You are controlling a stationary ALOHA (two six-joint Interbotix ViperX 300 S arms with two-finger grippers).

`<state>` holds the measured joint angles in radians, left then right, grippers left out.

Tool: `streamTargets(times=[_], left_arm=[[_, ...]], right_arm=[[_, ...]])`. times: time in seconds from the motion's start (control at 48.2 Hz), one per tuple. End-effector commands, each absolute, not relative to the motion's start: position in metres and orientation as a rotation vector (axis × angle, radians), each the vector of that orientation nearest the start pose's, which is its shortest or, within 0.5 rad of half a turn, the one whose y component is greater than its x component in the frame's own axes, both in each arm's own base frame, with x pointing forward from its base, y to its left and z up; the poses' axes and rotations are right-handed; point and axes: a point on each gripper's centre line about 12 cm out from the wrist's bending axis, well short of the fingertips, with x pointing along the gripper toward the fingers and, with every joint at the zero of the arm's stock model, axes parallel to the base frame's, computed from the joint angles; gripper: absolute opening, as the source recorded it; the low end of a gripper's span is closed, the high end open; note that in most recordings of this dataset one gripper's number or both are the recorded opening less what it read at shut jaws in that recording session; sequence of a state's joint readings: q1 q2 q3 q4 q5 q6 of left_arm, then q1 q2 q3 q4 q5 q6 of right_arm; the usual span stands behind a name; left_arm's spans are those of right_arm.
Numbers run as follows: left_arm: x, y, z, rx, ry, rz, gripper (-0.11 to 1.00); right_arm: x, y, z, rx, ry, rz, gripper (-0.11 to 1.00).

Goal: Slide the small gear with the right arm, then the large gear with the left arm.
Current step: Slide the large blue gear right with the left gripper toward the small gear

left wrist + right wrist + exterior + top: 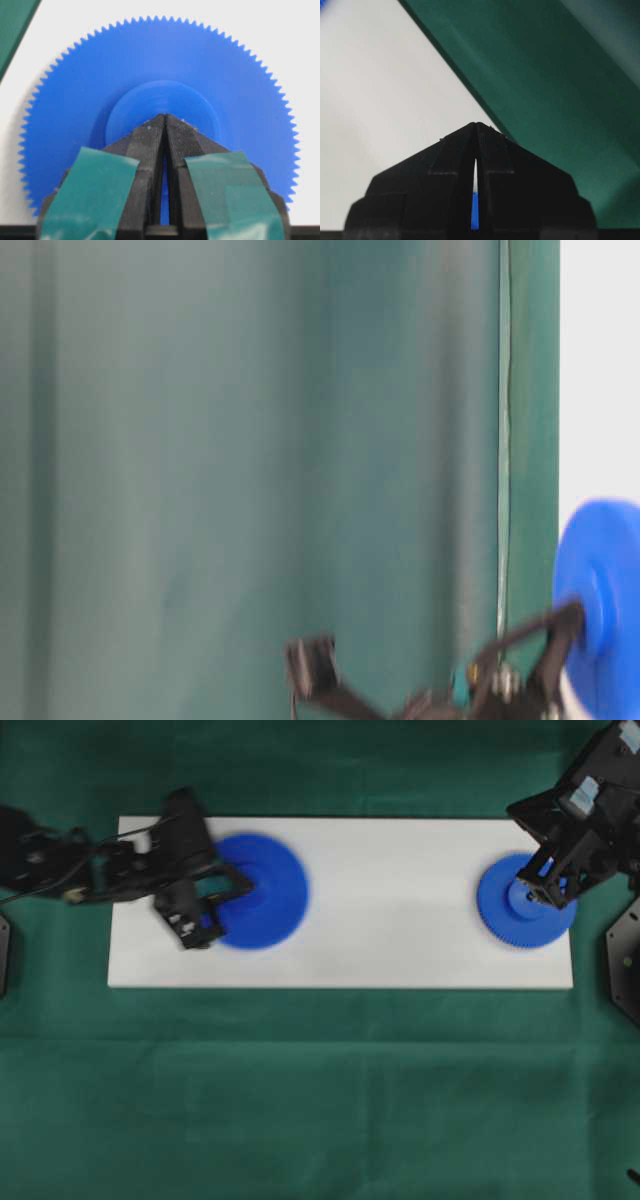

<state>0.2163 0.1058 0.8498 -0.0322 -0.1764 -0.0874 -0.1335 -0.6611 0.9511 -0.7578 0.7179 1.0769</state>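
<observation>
The white board [400,940] on the green bench [320,1100] carries both gears. The large gear [258,890] sits near the board's left end (blurred, so seemingly sliding), with the left end effector [164,120] pressed on its hub, fingers together. The small gear [525,902] lies at the board's right end under the right end effector [540,892], fingers together too. The large-gear step looks underway; next, steady downward pressure while pushing.

Large gear [262,891]: wide blue toothed disc w/ flat round hub, lies flat on the left part of the white board [390,900], blurred in overhead view. Small gear [512,910]: blue, smaller, raised hub, lies flat near board's right end.
</observation>
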Motion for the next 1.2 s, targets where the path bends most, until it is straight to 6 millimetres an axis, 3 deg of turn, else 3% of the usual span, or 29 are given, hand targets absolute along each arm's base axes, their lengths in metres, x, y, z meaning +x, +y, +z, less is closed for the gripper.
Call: streamTargets(times=[0.0, 0.166, 0.394, 0.809, 0.955, 1.183], left_arm=[[0.35, 0.062, 0.041, -0.193, 0.92, 0.222, 0.0], [0.395, 0.062, 0.033, -0.183, 0.891, 0.202, 0.0], [0.447, 0.067, 0.045, -0.176, 0.838, 0.193, 0.0], [0.524, 0.074, 0.036, -0.163, 0.815, 0.176, 0.0], [0.535, 0.071, 0.038, -0.138, 0.832, 0.159, 0.0], [0.52, 0.074, 0.029, -0.145, 0.875, 0.168, 0.0]], right_arm=[[0.216, -0.082, 0.244, 0.268, 0.682, -0.734, 0.5], [0.216, -0.081, 0.244, 0.268, 0.683, -0.733, 0.5], [0.216, -0.081, 0.243, 0.266, 0.683, -0.73, 0.5], [0.218, -0.08, 0.243, 0.255, 0.683, -0.714, 0.5], [0.218, -0.08, 0.243, 0.254, 0.683, -0.713, 0.5], [0.219, -0.079, 0.243, 0.251, 0.683, -0.708, 0.5]])
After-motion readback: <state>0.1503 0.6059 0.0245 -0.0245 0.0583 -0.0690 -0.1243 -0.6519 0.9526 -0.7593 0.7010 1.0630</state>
